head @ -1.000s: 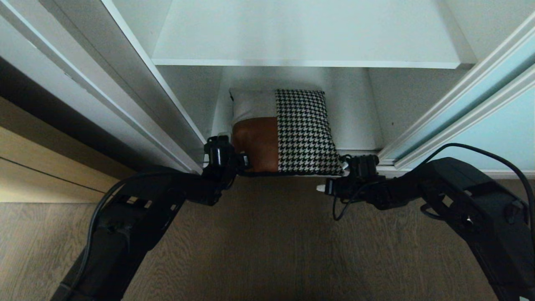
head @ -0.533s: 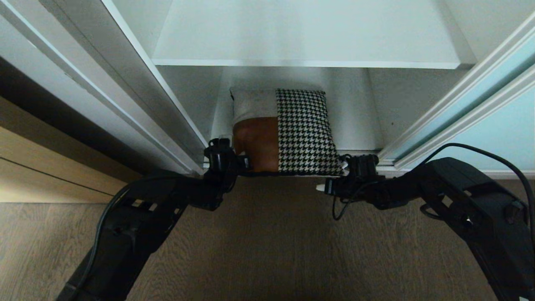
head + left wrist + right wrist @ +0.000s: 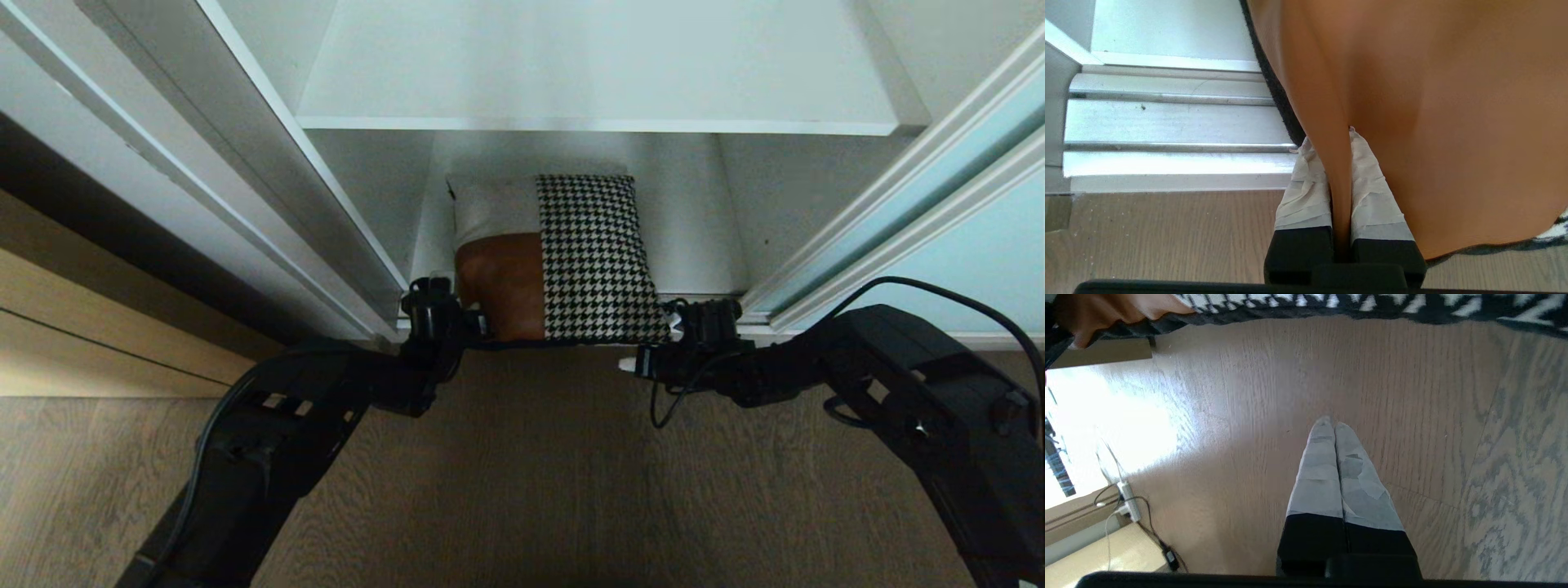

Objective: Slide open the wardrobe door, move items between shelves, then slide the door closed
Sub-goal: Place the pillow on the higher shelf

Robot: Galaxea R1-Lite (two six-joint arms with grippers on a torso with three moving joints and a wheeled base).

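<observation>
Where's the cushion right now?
In the head view the cushion sits centre, at the lower shelf's front edge beneath the upper shelf. The left gripper pinches its brown corner; the shut right gripper hangs beside it.

Cushion sits on the lower shelf under the upper shelf, left claw at its front-left corner, right claw front-right.

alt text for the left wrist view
The left gripper, its fingers wrapped in white tape, pinches a fold of the rust-brown patch of the square patchwork cushion. Beside it lie the silver metal door track and the wood-grain floor.
</observation>
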